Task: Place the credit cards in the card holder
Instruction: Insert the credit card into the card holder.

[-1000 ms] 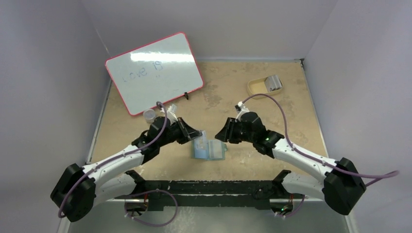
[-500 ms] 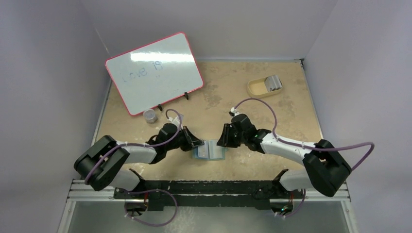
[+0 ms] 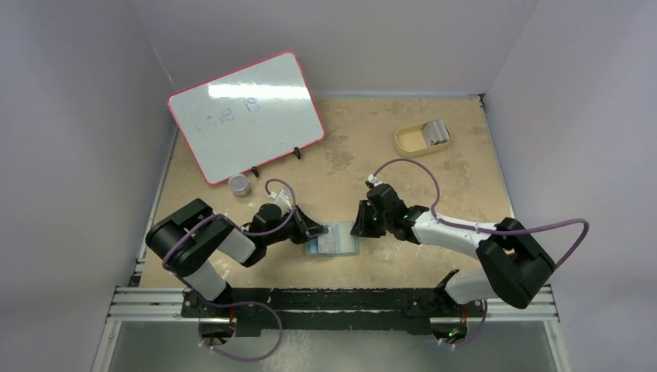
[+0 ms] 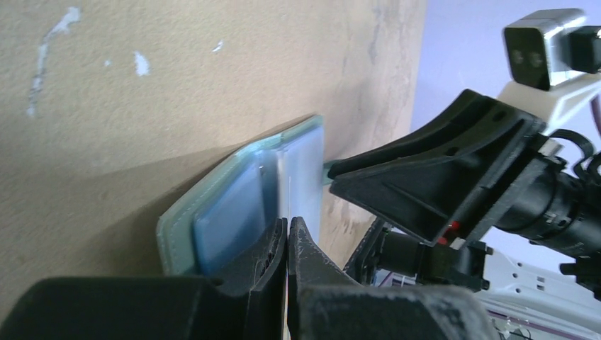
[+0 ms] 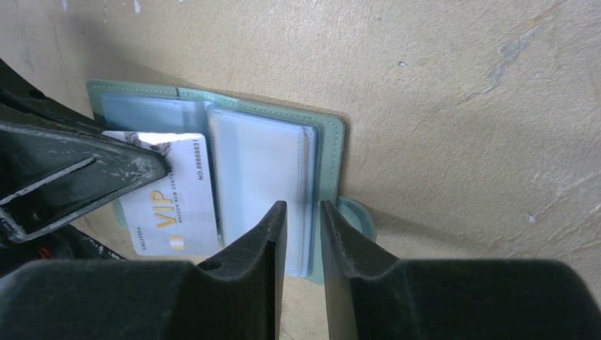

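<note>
Both claws have closed in on the card holder (image 3: 335,241), which lies open on the tabletop (image 3: 387,155) between them. Over its left half the left claw (image 4: 289,225) is clenched on a white VIP card (image 5: 173,205). The right claw (image 5: 301,209) hovers at the pocket stack, jaws slightly parted, gripping nothing.

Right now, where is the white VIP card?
In the right wrist view, the card lies over the left half of the open wallet, pinched by the left end effector.
</note>
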`<state>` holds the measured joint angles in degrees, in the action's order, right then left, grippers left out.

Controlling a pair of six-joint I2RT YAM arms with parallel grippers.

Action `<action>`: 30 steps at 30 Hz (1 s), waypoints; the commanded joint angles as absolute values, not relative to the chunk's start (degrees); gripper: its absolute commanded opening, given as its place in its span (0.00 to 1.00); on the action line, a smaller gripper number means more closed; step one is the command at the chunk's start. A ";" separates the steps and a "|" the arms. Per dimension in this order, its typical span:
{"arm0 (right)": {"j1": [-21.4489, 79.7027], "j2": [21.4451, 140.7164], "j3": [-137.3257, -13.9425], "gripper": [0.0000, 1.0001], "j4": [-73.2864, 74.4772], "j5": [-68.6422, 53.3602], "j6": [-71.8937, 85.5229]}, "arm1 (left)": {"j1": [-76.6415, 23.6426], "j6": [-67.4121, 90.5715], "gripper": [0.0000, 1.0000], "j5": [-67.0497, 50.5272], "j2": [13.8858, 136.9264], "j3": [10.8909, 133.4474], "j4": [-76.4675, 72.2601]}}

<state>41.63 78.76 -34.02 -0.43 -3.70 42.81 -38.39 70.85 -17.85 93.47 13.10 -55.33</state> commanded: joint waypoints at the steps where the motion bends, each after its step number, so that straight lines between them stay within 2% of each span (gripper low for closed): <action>1: 41.92 78.93 -33.81 0.25 -0.90 -1.50 42.18 | -38.49 72.10 0.00 -18.66 91.94 12.30 -62.43; 8: 41.92 79.01 -33.70 0.23 -0.50 -0.84 42.36 | -38.49 66.69 0.00 -15.04 85.57 13.72 -49.82; 21: 41.92 79.19 -33.43 0.22 -2.23 -1.92 42.43 | -38.54 69.29 0.00 -17.53 91.71 14.47 -56.71; 30: 41.92 79.60 -32.78 0.22 -3.18 -2.24 42.37 | -38.52 70.02 0.00 -17.42 91.40 13.96 -57.86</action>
<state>41.63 79.15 -33.08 -1.21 -2.48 42.78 -38.39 69.65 -16.97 91.98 13.23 -53.60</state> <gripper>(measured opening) 0.222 0.009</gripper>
